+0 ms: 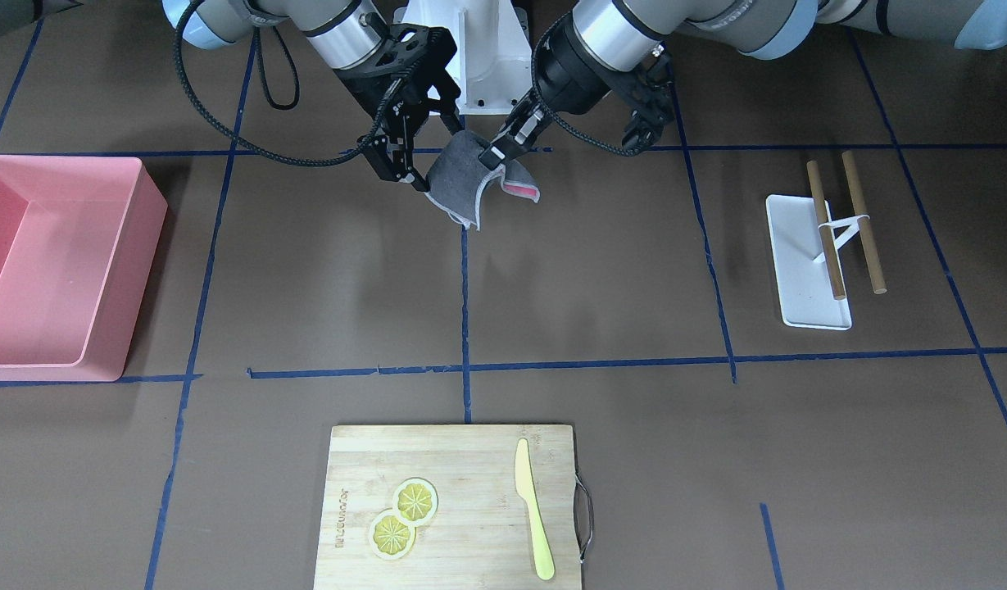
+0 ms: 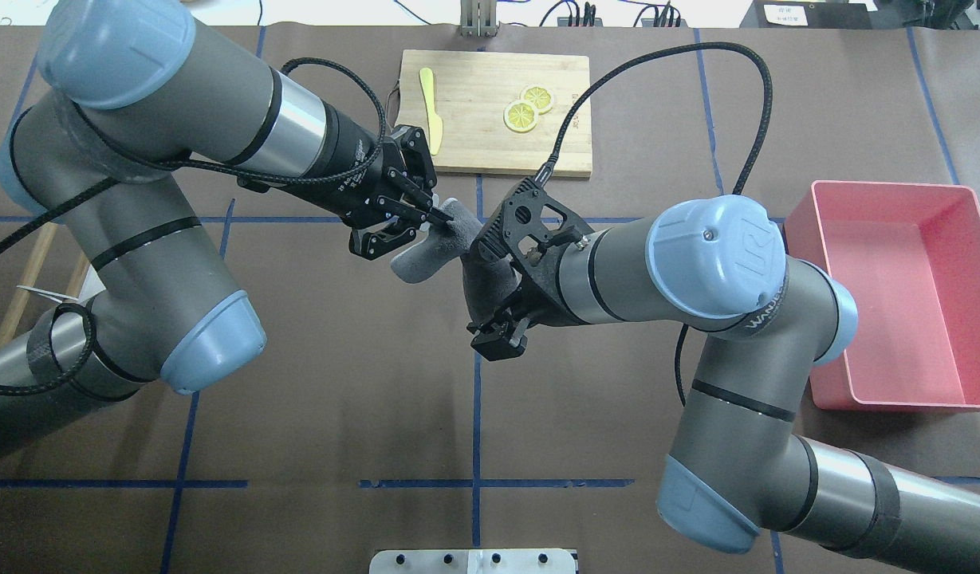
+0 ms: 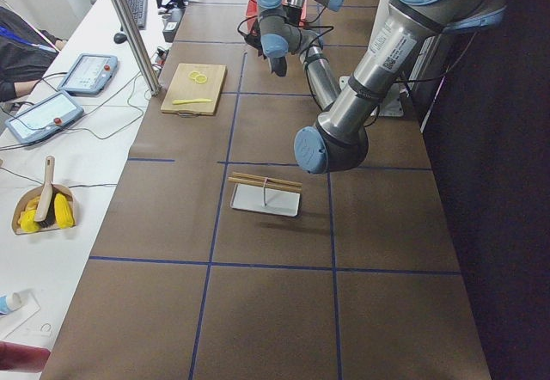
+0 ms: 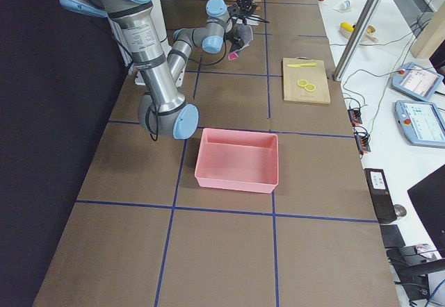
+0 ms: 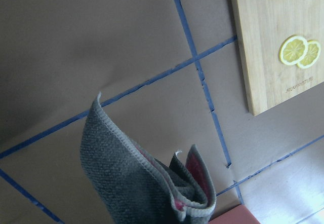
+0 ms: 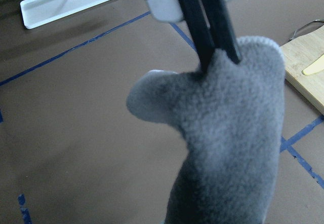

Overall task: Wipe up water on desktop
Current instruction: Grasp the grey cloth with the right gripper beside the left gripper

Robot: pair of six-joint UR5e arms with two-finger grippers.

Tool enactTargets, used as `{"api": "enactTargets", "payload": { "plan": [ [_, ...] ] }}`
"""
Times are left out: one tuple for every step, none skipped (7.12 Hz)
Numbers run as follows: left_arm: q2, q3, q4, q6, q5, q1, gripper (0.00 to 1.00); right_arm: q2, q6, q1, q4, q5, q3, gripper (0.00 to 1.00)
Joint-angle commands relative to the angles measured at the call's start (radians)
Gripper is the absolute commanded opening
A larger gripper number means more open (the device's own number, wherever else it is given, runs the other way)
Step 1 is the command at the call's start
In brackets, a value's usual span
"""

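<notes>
A grey cloth [image 1: 462, 184] with a pink inner face hangs in the air between my two grippers, above the brown desktop [image 1: 593, 270] near the robot's base. My left gripper [image 1: 496, 154] is shut on one upper edge of it. Its fingers [image 6: 212, 26] show pinching the cloth [image 6: 228, 133] in the right wrist view. My right gripper [image 1: 456, 131] is open at the cloth's other side. In the overhead view the left gripper [image 2: 438, 217] and right gripper [image 2: 475, 271] meet at the cloth [image 2: 418, 259]. I make out no water on the desktop.
A pink bin [image 1: 52, 262] stands on my right side. A wooden cutting board [image 1: 470, 459] at the far edge carries two lemon slices [image 1: 403, 516] and a yellow knife [image 1: 533, 508]. A white tray [image 1: 798, 279] with two wooden sticks [image 1: 827, 229] lies on my left.
</notes>
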Motion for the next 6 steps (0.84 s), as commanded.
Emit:
{"api": "enactTargets", "payload": {
  "plan": [
    [0.008, -0.023, -0.009, -0.017, -0.004, 0.020, 0.01, -0.002, 0.002, 0.001, 0.001, -0.005, -0.001, 0.99],
    [0.008, -0.031, -0.009, -0.020, -0.005, 0.020, 0.01, -0.005, 0.002, 0.001, 0.003, -0.005, -0.001, 0.99],
    [0.008, -0.037, -0.009, -0.020, -0.005, 0.024, 0.01, -0.007, 0.003, 0.001, 0.003, -0.006, -0.001, 0.99],
    [0.009, -0.045, -0.009, -0.022, -0.005, 0.025, 0.01, -0.005, 0.011, 0.001, 0.003, -0.014, 0.001, 0.83],
    [0.009, -0.048, -0.009, -0.022, -0.005, 0.025, 0.01, -0.005, 0.067, 0.001, 0.004, -0.014, 0.002, 0.32],
    [0.009, -0.048, -0.009, -0.020, -0.005, 0.025, 0.01, -0.007, 0.139, 0.001, 0.010, -0.013, 0.006, 0.02]
  ]
}}
